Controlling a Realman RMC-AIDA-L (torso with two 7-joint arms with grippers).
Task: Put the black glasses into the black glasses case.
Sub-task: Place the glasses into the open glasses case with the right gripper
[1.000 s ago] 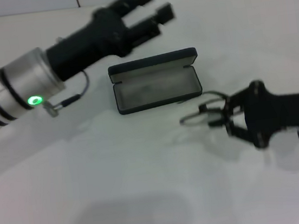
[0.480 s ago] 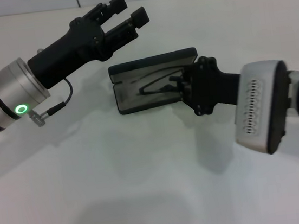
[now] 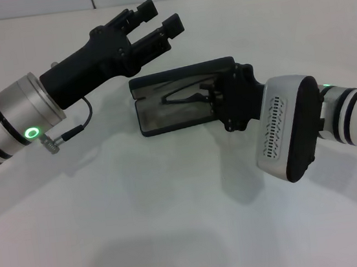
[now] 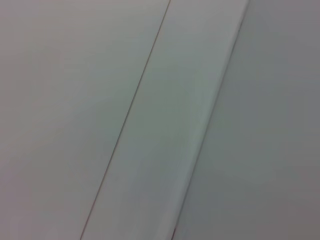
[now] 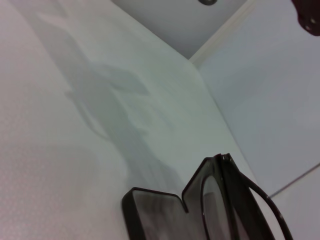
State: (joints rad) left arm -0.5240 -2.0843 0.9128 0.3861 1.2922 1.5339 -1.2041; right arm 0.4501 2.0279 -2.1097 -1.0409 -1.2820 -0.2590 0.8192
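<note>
Reaching in from the right of the head view, the right arm's black hand (image 3: 212, 98) is over the right part of the flat rectangular black hinged glasses case (image 3: 164, 119), which lies open on the white desk (image 3: 174, 205). The case's grey-lined tray faces up and its black lid (image 3: 181, 76) stands raised along the far edge. The thin black wire-framed glasses (image 3: 184, 97) with long slim temple arms sit within the open case, over the grey lining, their right end meeting the right hand. That hand appears clamped on the glasses, though its fingertips are largely hidden by its own body. Whether the frame rests on the lining or hangs just above it cannot be told.

From the right wrist view, the black glasses (image 5: 235, 200) show close up as a lens rim and temple arm, with the rounded corner of the case (image 5: 150, 215) directly beneath and the white desk (image 5: 60, 125) beyond.

At upper left in the head view, the left arm's black hand (image 3: 159, 20) is held in the air beyond the case's far left corner, well apart from it, its two fingers spread apart and empty. The left wrist view shows only pale flat surfaces with straight seams.
</note>
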